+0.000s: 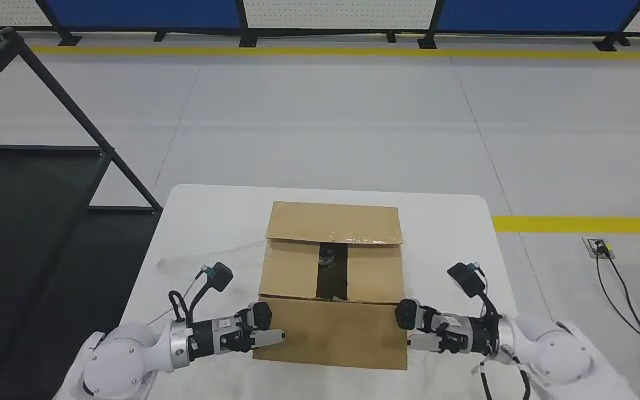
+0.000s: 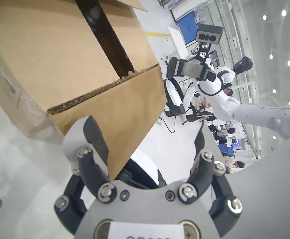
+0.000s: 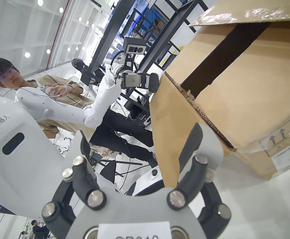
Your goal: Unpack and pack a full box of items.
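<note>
A brown cardboard box (image 1: 335, 262) stands in the middle of the white table (image 1: 205, 225). Its far flap (image 1: 335, 222) and near flap (image 1: 332, 335) are folded outward, and a dark slit (image 1: 333, 272) runs between the two inner flaps. A dark round item (image 1: 327, 255) (image 2: 93, 13) shows through the slit. My left gripper (image 1: 262, 328) (image 2: 147, 140) is open at the near flap's (image 2: 126, 108) left corner, with the flap edge between its fingers (image 2: 95, 140). My right gripper (image 1: 405, 315) (image 3: 139, 144) is open at the near flap's (image 3: 167, 126) right corner, straddling it likewise.
A black metal frame (image 1: 90, 150) stands off the table's left side. Bare table lies on both sides of the box and behind it. The table's near edge is close under both arms.
</note>
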Controlling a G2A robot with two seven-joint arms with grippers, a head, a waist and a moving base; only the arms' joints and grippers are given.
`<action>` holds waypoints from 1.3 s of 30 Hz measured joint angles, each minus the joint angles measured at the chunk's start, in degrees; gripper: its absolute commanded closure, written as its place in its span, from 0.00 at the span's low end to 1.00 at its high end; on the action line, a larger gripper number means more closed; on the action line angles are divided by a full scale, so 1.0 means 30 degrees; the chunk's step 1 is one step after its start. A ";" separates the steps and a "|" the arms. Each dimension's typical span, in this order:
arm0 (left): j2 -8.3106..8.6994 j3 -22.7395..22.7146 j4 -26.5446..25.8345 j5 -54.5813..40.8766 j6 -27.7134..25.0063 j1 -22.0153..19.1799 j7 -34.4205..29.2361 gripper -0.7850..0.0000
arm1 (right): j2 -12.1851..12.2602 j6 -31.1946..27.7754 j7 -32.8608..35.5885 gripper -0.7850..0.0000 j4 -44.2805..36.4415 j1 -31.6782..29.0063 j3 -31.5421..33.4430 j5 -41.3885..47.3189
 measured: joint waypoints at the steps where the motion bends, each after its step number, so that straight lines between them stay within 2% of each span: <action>1: 0.0000 0.0000 0.0000 0.0000 0.0000 0.0000 0.0000 0.00 | -0.0028 0.0251 -0.0251 0.00 -0.0072 -0.0024 -0.0038 0.0349; 8: 0.0000 0.0000 0.0000 0.0000 -0.0001 0.0000 0.0000 0.00 | -0.0510 0.3854 -0.1331 0.00 0.1083 0.1849 -0.1149 0.3676; 13: 0.0000 0.0000 0.0000 0.0000 -0.0001 0.0000 0.0000 0.00 | -0.0940 0.6130 -0.1718 0.00 0.2257 0.3739 -0.2283 0.3617; 17: 0.0000 0.0000 0.0000 0.0000 -0.0001 0.0000 0.0000 0.00 | -0.1300 0.7502 -0.2508 0.00 0.3116 0.5046 -0.3265 0.2251; 29: 0.0000 0.0000 0.0000 0.0000 -0.0001 0.0000 0.0000 0.00 | -0.2292 0.8851 -0.5078 0.00 0.5126 0.6948 -0.4714 0.1954; 39: 0.0000 0.0000 0.0000 0.0000 0.0000 0.0000 0.0000 0.00 | -0.2939 0.8100 -0.5745 0.00 0.5842 0.7770 -0.5071 0.2713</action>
